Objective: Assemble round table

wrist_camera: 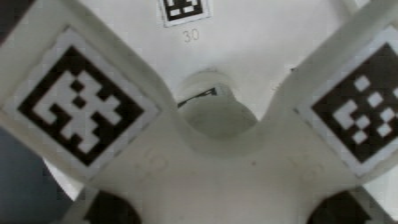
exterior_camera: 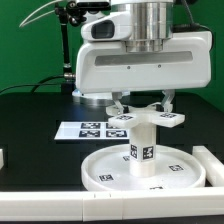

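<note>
The large rimmed round disc [exterior_camera: 110,172] lies flat on the black table. The short thick cylinder post [exterior_camera: 140,148] stands upright on its middle. The cross-shaped foot [exterior_camera: 146,119] sits level on top of the post. My gripper [exterior_camera: 141,106] reaches straight down over the foot, one finger on each side of it. In the wrist view the foot [wrist_camera: 214,165] fills the picture, with a notch between its two tagged arms. Its white body spans the whole gap between the two dark fingertips [wrist_camera: 118,207]. The gripper [wrist_camera: 228,208] is shut on the foot.
The marker board [exterior_camera: 92,128] lies on the table behind the disc, toward the exterior view's left. Straight white border rails run along the front [exterior_camera: 60,205] and the exterior view's right [exterior_camera: 211,160]. Another piece of rail shows at the left edge [exterior_camera: 3,157].
</note>
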Tool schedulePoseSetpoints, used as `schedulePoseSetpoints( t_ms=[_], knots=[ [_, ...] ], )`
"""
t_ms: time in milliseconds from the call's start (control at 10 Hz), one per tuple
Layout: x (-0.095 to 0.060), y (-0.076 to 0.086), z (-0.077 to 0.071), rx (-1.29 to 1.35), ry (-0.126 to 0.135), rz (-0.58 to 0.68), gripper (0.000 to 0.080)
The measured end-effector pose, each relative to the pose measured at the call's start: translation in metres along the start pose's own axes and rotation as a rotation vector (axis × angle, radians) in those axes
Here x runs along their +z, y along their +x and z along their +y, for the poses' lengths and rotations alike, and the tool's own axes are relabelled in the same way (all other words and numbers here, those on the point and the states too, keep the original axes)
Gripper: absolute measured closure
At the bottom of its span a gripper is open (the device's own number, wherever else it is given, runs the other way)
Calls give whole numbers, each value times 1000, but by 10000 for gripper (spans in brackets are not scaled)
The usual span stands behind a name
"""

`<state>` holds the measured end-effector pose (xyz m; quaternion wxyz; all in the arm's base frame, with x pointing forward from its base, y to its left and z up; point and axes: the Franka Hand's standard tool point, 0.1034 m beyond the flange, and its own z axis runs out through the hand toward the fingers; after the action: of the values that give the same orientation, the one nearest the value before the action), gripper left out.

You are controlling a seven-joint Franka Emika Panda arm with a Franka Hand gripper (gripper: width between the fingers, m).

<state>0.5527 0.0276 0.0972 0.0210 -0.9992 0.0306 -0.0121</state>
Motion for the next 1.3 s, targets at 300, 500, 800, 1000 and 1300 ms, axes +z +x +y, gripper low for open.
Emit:
schedulePoseSetpoints(
  t_ms=[300,500,800,1000,1300],
  knots=[
    [0,0,-1,243,12,0,354],
    [0,0,-1,417,16,-2,354],
    [0,0,-2,591,18,-3,354],
    [0,0,-2,722,26,-7,354],
    [0,-1,-2,777,26,-9,353]
  ],
)
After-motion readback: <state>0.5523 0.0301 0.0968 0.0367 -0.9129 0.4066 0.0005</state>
